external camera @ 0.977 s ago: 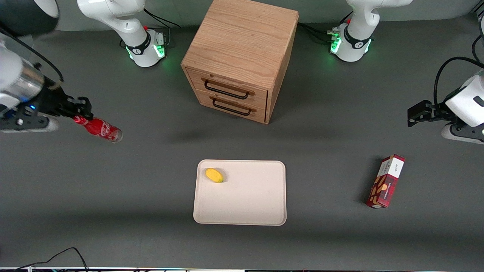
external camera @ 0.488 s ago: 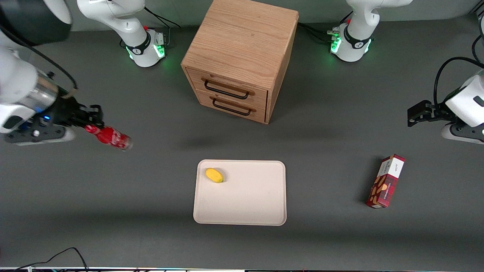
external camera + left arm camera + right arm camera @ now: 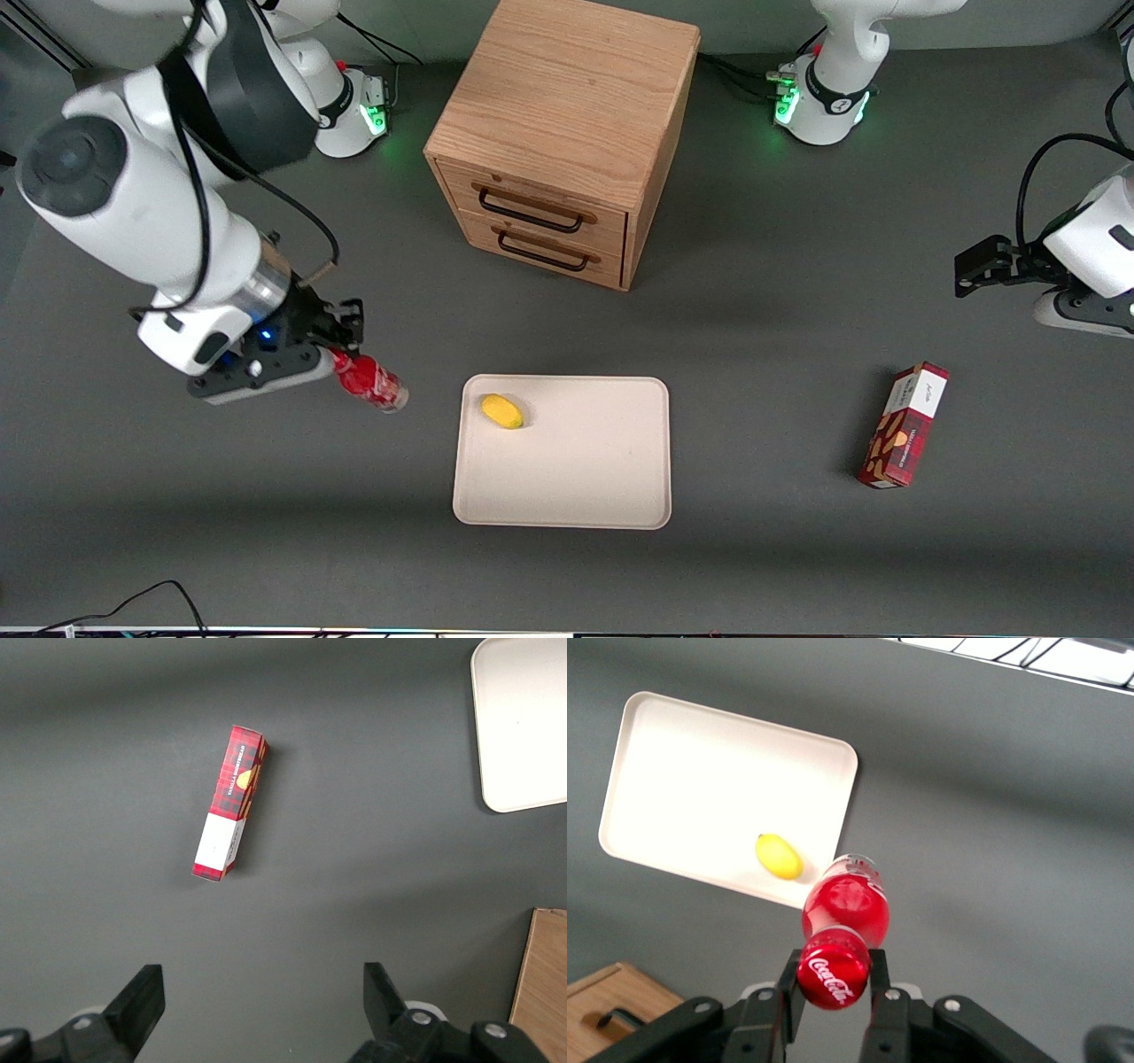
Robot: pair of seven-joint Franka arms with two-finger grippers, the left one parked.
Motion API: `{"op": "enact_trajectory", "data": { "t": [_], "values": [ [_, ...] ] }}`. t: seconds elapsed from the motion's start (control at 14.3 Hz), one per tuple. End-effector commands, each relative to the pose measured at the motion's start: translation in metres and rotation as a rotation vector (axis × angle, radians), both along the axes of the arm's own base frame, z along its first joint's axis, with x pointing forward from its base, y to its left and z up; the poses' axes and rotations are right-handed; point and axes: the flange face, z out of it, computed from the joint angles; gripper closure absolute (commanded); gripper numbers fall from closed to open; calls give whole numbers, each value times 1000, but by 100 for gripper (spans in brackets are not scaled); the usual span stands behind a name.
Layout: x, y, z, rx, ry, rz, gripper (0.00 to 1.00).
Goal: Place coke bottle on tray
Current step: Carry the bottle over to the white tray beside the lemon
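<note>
From the front, the large cream-white rectangular tray (image 3: pixel 562 452) on the grey bench (image 3: pixel 762 549) holds only a small yellow oval fruit (image 3: pixel 501 411), while the small red coke bottle (image 3: pixel 370 383) hangs in the air just beside the tray's rim (toward the working arm's end). The right wrist camera alone shows the hand (image 3: pixel 833 979) closed on the bottle's red cap, and the left wrist camera shows the red plaid snack box (image 3: pixel 230 802) from above.

Dark grey tabletop (image 3: pixel 797 549), wooden two-drawer cabinet (image 3: pixel 567 97).

I count 1 coke bottle (image 3: pixel 370 383) in my gripper (image 3: pixel 341 347) beside 1 tray (image 3: pixel 576 478), 1 lemon (image 3: pixel 501 411) on it, 1 cabinet (image 3: pixel 560 133), 1 snack box (image 3: pixel 904 425).
</note>
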Motion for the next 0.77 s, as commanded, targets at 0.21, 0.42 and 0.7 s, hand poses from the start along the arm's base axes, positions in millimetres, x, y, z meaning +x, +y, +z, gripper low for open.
{"op": "enact_trajectory", "data": {
  "t": [0.21, 0.42, 0.7],
  "values": [
    [41, 41, -68, 13, -100, 32, 100],
    [48, 56, -101, -8, -124, 59, 100],
    [48, 82, -142, -5, -116, 60, 100]
  ]
}}
